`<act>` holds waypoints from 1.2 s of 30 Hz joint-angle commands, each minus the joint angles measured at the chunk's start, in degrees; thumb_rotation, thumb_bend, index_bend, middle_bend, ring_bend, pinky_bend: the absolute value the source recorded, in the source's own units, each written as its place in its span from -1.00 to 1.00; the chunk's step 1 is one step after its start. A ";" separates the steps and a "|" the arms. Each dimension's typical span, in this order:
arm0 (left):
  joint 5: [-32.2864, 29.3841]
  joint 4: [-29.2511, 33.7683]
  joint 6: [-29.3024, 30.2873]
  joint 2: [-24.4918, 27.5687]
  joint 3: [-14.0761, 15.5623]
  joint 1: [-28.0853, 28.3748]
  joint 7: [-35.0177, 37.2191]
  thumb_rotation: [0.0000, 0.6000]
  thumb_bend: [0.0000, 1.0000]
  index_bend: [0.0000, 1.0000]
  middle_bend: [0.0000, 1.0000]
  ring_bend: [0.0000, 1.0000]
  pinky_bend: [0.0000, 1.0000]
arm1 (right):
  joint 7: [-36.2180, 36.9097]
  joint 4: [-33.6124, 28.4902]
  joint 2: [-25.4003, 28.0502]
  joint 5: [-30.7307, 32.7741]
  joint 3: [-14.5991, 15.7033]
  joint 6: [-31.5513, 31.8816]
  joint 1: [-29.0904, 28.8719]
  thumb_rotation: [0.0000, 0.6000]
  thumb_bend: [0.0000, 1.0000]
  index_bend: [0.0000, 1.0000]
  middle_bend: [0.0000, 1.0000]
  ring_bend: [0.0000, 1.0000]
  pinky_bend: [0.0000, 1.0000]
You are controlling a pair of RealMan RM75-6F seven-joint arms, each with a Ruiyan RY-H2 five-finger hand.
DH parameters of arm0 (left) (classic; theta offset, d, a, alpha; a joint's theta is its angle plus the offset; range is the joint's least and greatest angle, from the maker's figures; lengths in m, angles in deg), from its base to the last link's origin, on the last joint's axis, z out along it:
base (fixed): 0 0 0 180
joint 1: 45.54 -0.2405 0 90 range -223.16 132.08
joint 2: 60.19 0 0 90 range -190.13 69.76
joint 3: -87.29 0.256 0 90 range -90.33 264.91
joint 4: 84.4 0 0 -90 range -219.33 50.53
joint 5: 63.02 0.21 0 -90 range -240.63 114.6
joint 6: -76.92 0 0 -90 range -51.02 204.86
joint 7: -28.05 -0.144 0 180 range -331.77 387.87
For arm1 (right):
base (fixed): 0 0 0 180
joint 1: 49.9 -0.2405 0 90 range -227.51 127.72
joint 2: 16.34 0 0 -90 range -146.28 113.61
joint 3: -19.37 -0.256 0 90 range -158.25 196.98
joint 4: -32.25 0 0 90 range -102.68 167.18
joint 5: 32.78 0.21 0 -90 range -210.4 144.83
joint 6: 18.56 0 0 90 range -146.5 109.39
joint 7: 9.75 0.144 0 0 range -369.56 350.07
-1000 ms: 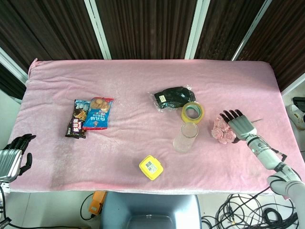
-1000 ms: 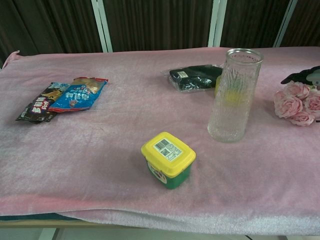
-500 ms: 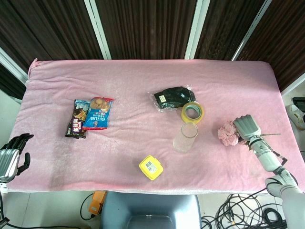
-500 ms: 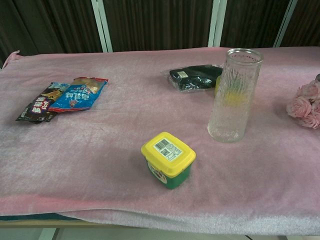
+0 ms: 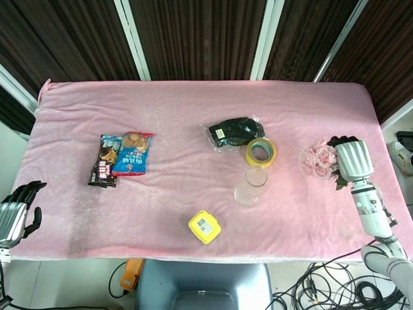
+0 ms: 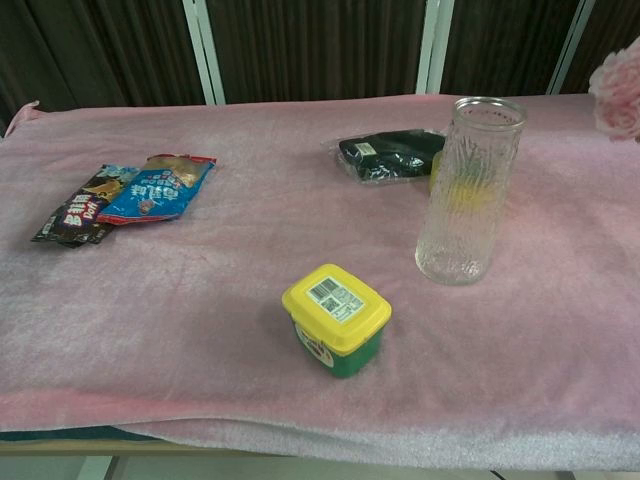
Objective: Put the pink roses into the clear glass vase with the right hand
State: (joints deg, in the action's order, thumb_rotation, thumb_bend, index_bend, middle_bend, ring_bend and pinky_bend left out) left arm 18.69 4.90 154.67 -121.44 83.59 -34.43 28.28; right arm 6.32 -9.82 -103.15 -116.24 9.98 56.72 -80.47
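My right hand [image 5: 350,159] holds the bunch of pink roses [image 5: 320,157] up off the table at the right side; the blooms point left and a bit of green stem shows below the hand. In the chest view only the roses [image 6: 620,88] show, at the top right corner. The clear glass vase [image 5: 250,185] [image 6: 469,190] stands upright and empty near the table's middle, to the left of the roses. My left hand [image 5: 18,210] hangs beyond the table's front left corner, fingers apart, holding nothing.
A yellow tape roll [image 5: 261,152] lies just behind the vase, with a black packet [image 5: 234,132] beyond it. A yellow-lidded green tub [image 6: 336,318] sits in front of the vase. Two snack packs [image 5: 122,157] lie at the left on the pink tablecloth [image 5: 193,103].
My right hand closed on the roses, which lay on the cloth, and lifted them up and toward the back right. The left hand stayed still.
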 commanded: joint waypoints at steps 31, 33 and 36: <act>-0.33 0.02 -0.29 -0.02 -0.15 0.10 -0.16 1.00 0.27 -0.63 -0.71 -0.68 -0.25 | 41.54 -41.06 16.63 -13.57 -3.90 14.92 -2.03 1.00 -0.47 0.64 0.27 0.16 0.30; -0.39 -0.01 -0.28 -0.03 -0.18 0.09 -0.09 1.00 0.27 -0.63 -0.71 -0.68 -0.25 | 43.84 -40.59 16.47 -13.08 -3.80 13.67 -2.77 1.00 -0.47 0.64 0.27 0.16 0.30; -0.56 -0.06 -0.34 -0.04 -0.25 0.09 -0.02 1.00 0.27 -0.63 -0.71 -0.68 -0.25 | 44.77 -39.16 15.63 -12.34 -3.85 12.29 -3.66 1.00 -0.47 0.64 0.27 0.16 0.30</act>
State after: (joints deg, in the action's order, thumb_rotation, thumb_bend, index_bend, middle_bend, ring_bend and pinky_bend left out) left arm 18.13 4.85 154.33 -121.47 83.35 -34.34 28.26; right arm 50.53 -49.83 -87.01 -129.17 6.09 69.90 -83.41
